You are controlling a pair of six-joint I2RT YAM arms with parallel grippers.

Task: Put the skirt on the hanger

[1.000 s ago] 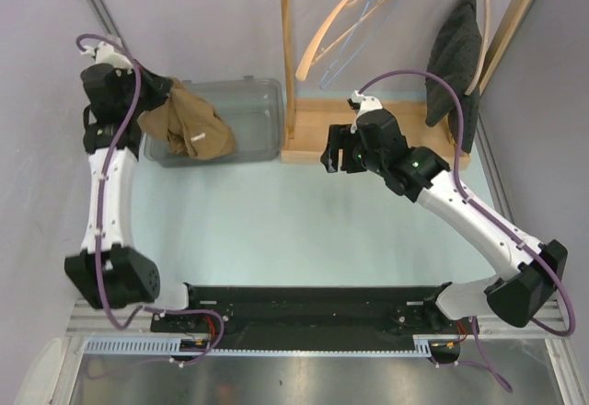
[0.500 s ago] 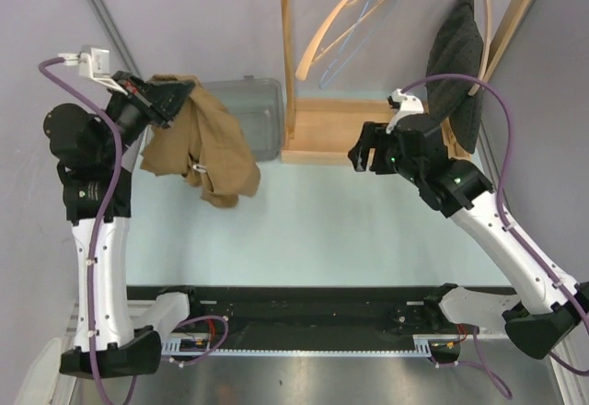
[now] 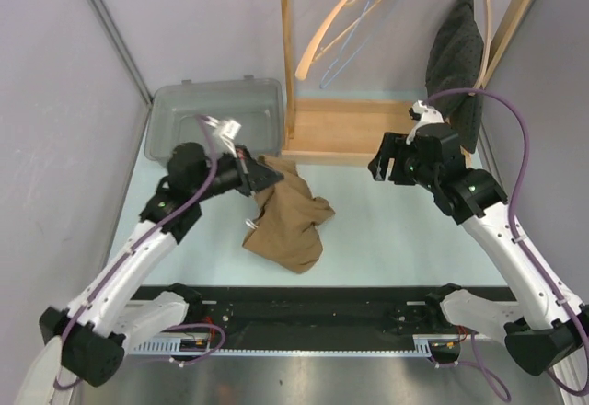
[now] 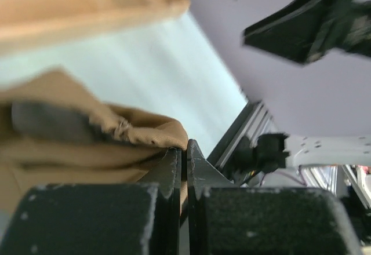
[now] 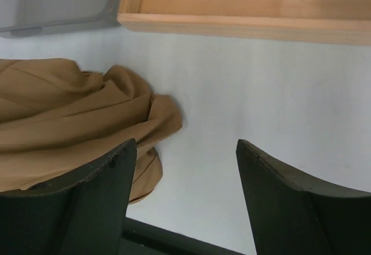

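**Left gripper** [image 3: 271,177]: my fingers [image 4: 174,168] are clamped together on a fold of the skirt [image 3: 291,223]; the left wrist view shows tan cloth [image 4: 87,145] pinched between the closed jaws.

**Skirt:** a crumpled tan heap on the desk [image 3: 386,230], left of centre and nearer the near edge than the far one. Its upper part rises to my left gripper. In the right wrist view the cloth [image 5: 69,116] lies on the desk surface.

**Right gripper** [image 3: 382,167]: released, jaws spread wide and holding nothing [image 5: 185,145]. It hovers right of centre, just in front of the rack base [image 3: 359,129], well apart from the skirt.

**Hanger** [image 3: 315,41]: bare and wooden, hung on the rack at the far edge.

**Bin** [image 3: 216,115]: grey, at the far left corner, beside the rack base.
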